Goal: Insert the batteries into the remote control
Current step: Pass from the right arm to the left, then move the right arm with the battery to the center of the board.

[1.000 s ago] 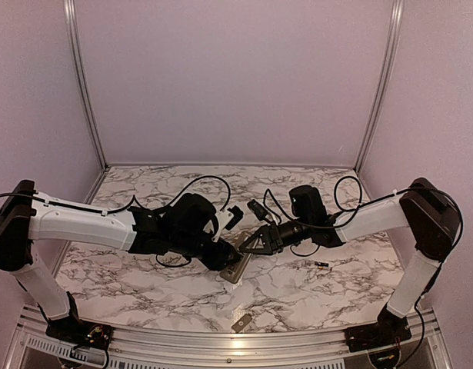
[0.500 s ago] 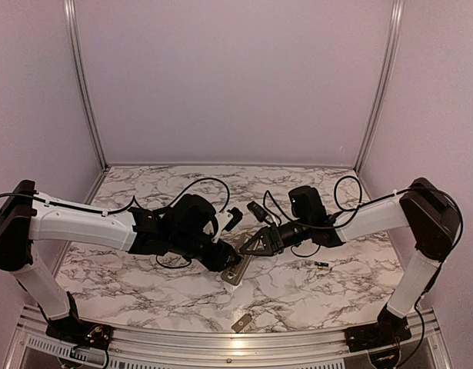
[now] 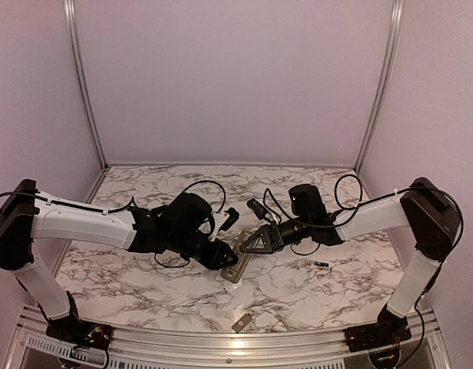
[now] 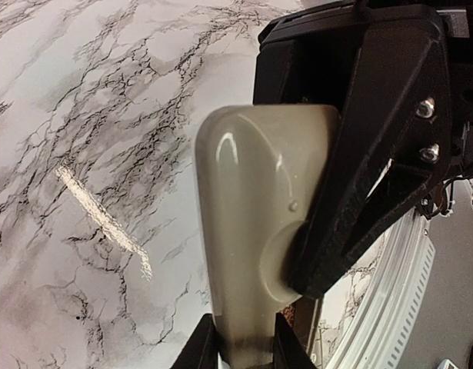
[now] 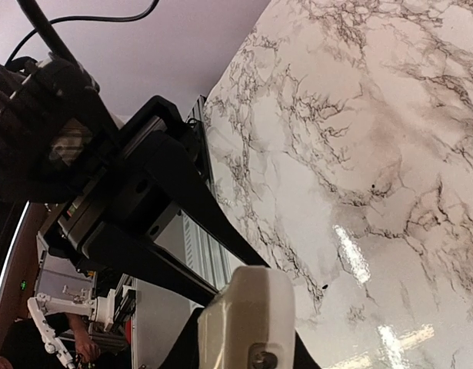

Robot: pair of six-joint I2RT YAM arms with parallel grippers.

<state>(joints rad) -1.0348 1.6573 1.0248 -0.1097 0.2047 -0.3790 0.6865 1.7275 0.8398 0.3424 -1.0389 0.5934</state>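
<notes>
The remote control (image 3: 234, 270) sits just above the marble table (image 3: 144, 284), near the middle, grey-beige back showing. The left gripper (image 3: 227, 260) is clamped on one end and the right gripper (image 3: 244, 247) is pinched onto the other. One battery (image 3: 321, 264) lies off to the right, well apart.

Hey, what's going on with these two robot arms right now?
Both arms meet at mid-table over the remote control, grey-beige back showing. The left end effector grips one end and the right end effector clamps the other. A battery lies loose on the table to the right, not yet loaded.
</notes>
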